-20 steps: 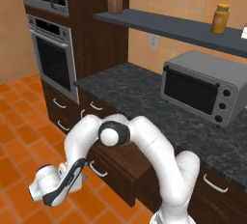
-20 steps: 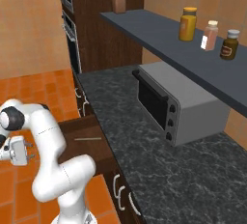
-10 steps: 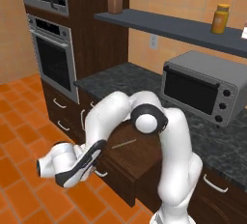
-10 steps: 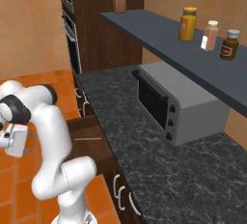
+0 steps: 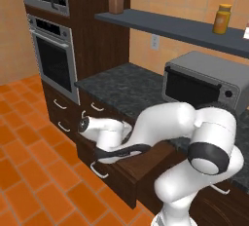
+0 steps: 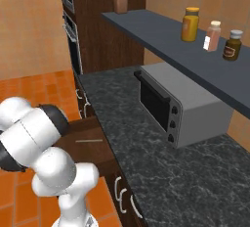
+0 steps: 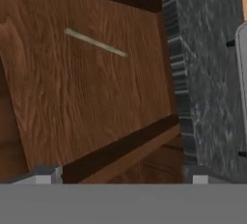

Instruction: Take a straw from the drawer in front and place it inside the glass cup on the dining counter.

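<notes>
The drawer point(image 7: 91, 92) is pulled open — the straw point(image 7: 96, 43) lies flat on its floor, toward eleven o'clock in the hand view. The gripper point(image 7: 120, 177) is spread wide, empty. Next, a descent over the straw seems called for, jaws straddling it.

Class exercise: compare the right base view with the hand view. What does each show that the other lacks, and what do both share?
Right base view alone: the whole toaster oven on the black speckled counter, the shelf with four jars, the wall oven and the orange floor.
Hand view alone: a close look straight down into the drawer, with the gripper's two tips wide apart at the bottom edge.
Both: the open drawer with the straw lying flat on its wooden bottom, beside the counter's edge.
</notes>
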Motion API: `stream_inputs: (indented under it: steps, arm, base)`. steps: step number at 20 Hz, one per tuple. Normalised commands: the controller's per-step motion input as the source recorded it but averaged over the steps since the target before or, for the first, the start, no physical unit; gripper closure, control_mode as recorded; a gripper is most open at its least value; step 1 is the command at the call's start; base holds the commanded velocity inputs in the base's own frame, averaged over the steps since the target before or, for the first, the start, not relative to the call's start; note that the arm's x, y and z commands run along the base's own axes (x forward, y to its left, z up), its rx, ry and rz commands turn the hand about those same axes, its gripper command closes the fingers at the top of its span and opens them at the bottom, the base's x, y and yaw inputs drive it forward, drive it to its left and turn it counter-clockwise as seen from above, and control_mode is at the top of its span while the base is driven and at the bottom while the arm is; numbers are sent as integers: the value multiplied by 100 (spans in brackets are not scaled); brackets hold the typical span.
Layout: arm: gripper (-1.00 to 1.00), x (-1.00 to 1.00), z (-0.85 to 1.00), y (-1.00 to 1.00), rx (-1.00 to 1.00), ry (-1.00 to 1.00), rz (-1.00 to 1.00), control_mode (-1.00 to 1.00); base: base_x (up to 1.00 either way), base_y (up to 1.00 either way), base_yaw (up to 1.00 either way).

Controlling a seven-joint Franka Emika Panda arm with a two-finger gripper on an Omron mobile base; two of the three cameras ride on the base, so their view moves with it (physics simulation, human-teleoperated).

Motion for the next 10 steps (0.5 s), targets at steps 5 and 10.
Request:
stream_inputs:
  steps: [5, 10]
  arm:
    - [-100, 73, -44, -32, 22, 25, 0, -100]
    - [-100, 69, -79, 0, 16, 32, 0, -100]
  base:
    - [0, 0, 0]
    - [0, 0, 0]
